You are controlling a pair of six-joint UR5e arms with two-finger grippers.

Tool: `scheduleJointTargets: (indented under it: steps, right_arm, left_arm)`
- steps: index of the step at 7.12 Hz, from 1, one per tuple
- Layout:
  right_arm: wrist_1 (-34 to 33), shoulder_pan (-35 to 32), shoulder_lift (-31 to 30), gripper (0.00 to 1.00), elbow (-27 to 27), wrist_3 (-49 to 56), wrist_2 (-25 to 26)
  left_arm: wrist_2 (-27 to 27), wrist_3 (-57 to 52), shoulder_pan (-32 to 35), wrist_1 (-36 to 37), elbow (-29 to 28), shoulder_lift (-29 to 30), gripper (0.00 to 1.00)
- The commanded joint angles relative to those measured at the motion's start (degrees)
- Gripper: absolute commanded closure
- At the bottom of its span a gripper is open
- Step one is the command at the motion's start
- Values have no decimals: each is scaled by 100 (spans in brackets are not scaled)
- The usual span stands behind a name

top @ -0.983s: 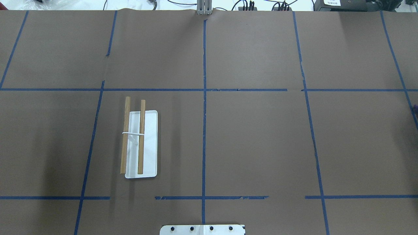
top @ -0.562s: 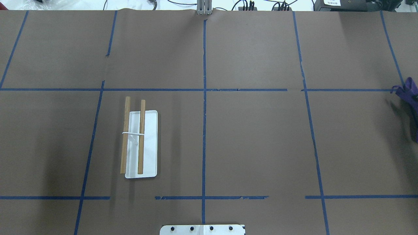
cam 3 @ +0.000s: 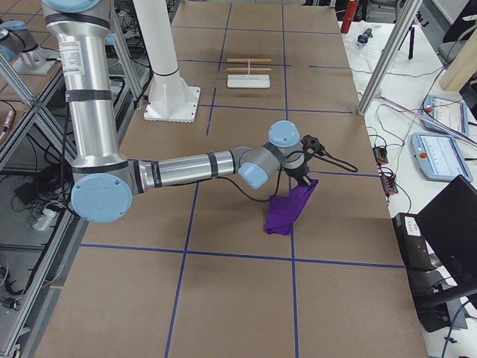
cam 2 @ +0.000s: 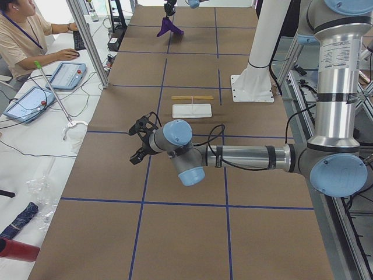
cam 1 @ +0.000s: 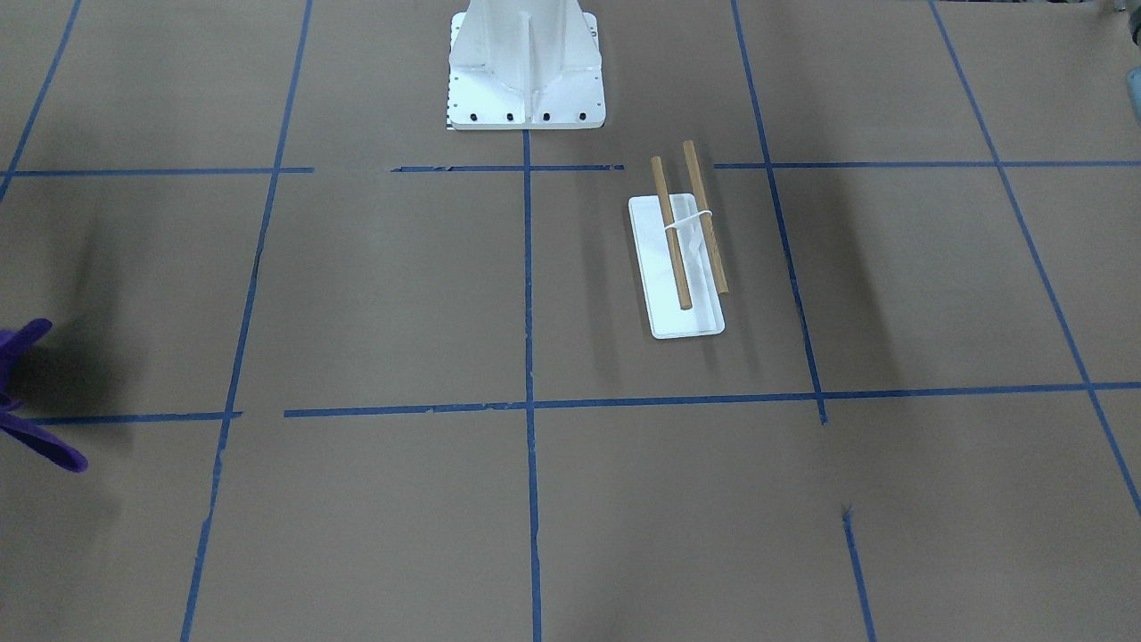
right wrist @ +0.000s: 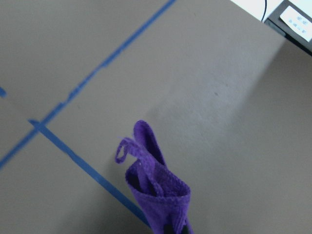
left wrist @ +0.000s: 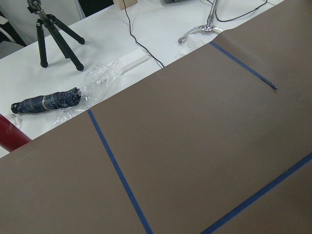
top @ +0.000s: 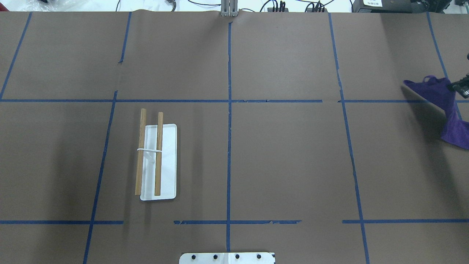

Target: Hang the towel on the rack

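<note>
The rack [top: 168, 165] stands left of the table's middle: a flat white base with two brown dowels [top: 158, 154] joined by a white band. It also shows in the front-facing view [cam 1: 661, 285]. The purple towel [top: 445, 102] hangs bunched at the table's right edge, lifted, its lower end near the paper. My right gripper [top: 461, 87] is shut on the towel's top; the right wrist view shows the towel [right wrist: 156, 195] rising from between the fingers. My left gripper [cam 2: 138, 142] hovers over the table's left end, far from the rack; it is open.
The large white bolted pedestal [cam 1: 526, 62] stands at the robot's side of the table. Brown paper with blue tape lines [top: 229, 146] covers the table. An operator [cam 2: 23, 35], tablets and a folded umbrella [left wrist: 46, 102] are beyond the table's far side.
The towel has come into the overhead view from the right edge, carried leftward and farther from the robot by the right gripper. The rack has not moved.
</note>
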State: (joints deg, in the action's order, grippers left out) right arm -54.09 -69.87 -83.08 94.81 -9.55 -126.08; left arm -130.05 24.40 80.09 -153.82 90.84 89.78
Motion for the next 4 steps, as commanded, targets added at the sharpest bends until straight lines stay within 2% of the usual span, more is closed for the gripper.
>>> scheduleJointTargets:
  steps: [1,2,3,4]
  right_arm:
    - [-23,455,710,100,433,-1100,39]
    - [3,657,1010,100,547,-1093,144]
    - [-58,903,1413,100,722,-1171,127]
    - [-110,1062,1487,100,845,-1433,153]
  left_arm:
    - [-3,1187,-493,1221,362,966,0]
    - [6,1799,-686,2206,773,1485,0]
    - [23,2545,-967,2807,960,1986,0]
    - [154,3640,-1335,3014,971,2478,0]
